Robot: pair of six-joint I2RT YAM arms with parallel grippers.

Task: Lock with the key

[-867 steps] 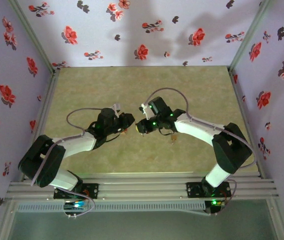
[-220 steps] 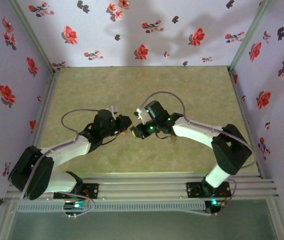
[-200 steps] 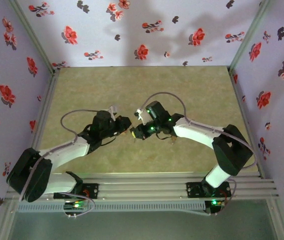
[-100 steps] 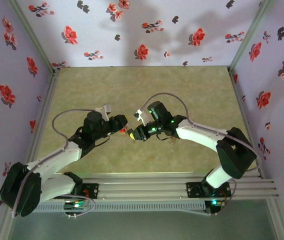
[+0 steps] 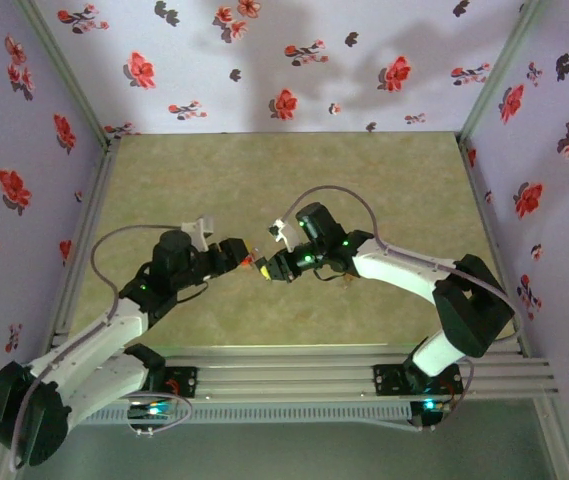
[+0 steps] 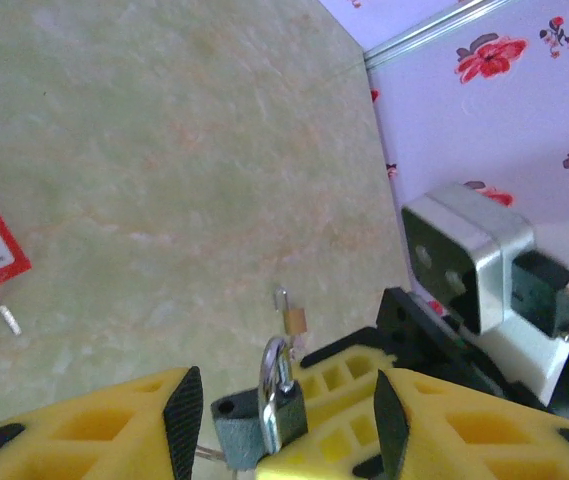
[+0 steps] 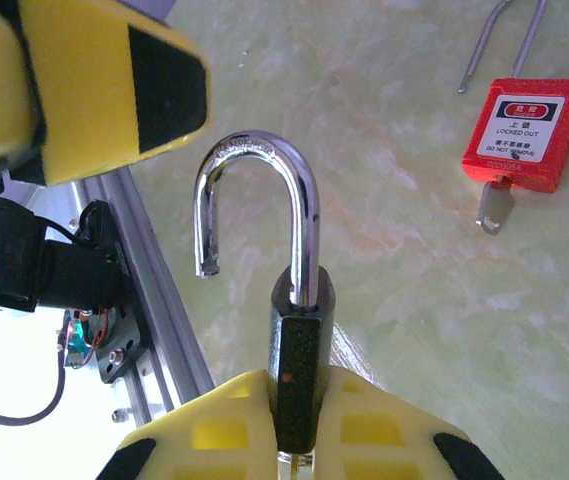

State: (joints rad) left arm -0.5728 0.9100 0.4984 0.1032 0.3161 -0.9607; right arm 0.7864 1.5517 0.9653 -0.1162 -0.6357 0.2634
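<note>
Green marbled surface (image 5: pixel 264 170), enclosed by flowered walls (image 5: pixel 264 60). Dark silver-shackled padlock (image 7: pixel 299 350) gripped by right tool (image 7: pixel 299 400); left tool (image 6: pixel 286 412) held open. Red plastic padlock (image 7: pixel 524 135) seen from right wrist.

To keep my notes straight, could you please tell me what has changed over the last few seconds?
The left hand opened and its arm drew back leftwards, away from the dark grey padlock with the open silver shackle; whether it released anything I cannot tell. The right hand has closed on that padlock, about where it was.
</note>
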